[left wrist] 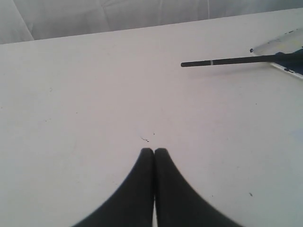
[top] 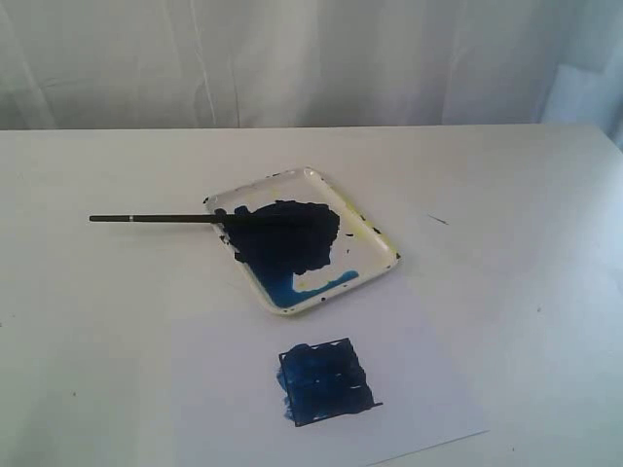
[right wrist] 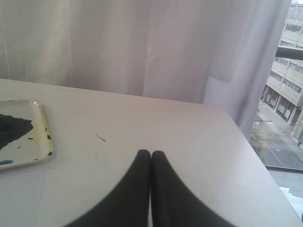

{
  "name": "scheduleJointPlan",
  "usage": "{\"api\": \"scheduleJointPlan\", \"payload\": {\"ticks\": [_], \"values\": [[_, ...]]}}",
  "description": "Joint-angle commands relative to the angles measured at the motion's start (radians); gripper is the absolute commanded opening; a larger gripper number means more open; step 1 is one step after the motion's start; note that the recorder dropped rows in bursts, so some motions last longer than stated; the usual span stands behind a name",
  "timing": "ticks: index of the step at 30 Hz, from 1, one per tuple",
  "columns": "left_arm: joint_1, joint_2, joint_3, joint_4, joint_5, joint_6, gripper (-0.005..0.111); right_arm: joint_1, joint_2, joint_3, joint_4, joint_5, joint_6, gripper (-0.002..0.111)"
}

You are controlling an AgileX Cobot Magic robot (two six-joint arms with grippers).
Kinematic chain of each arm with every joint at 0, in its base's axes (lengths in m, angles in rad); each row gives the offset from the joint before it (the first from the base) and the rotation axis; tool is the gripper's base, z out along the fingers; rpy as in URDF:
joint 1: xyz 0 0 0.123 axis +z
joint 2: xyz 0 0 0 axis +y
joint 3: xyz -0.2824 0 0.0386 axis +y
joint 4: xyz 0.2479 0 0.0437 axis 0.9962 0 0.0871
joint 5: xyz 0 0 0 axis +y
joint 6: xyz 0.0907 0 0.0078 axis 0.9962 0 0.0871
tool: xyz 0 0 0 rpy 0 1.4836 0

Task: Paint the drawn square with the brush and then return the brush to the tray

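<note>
The white tray [top: 375, 238] holds a large dark blue blotch. The brush [top: 156, 218] lies with its bristle end in the tray and its black handle sticking out over the rim to the left. The drawn square [top: 326, 381], smeared dark blue inside, sits on white paper in front of the tray. No gripper shows in the exterior view. My left gripper [left wrist: 154, 151] is shut and empty above bare table, the brush [left wrist: 227, 61] and the tray [left wrist: 279, 46] corner some way off. Shut and empty too, my right gripper [right wrist: 150, 153] hovers apart from the tray [right wrist: 42, 142].
White paper [top: 428, 389] lies under the square, its edge near the table's front. A small dark mark [top: 438, 220] is on the table right of the tray. White curtain behind; the table's far corner and a window [right wrist: 284, 94] show in the right wrist view.
</note>
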Motion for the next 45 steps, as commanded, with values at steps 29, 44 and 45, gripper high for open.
{"api": "scheduleJointPlan", "payload": {"ticks": [29,44,45], "values": [[-0.001,-0.004,0.005,-0.011,0.069,-0.062,0.0,0.001,-0.004,0.005,-0.008,-0.005,0.006,0.0],[-0.001,-0.004,0.005,-0.011,0.069,-0.062,0.0,0.001,-0.004,0.005,-0.008,-0.005,0.006,0.0],[-0.001,-0.004,0.005,-0.011,0.069,-0.062,0.0,0.001,-0.004,0.005,-0.008,-0.005,0.006,0.0]]}}
